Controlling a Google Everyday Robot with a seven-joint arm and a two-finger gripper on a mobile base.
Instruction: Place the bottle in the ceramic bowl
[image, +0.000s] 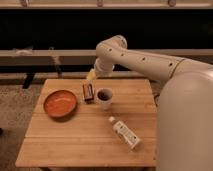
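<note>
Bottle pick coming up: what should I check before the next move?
1. Bottle in view, lying on the table, nothing on it: ok.
2. Bowl upright and empty: ok.
3. Gripper near the bottle: not ok; it hangs over the table's far edge, behind the box.
4. Cup and box off the line from bottle to bowl: ok, probably.
</note>
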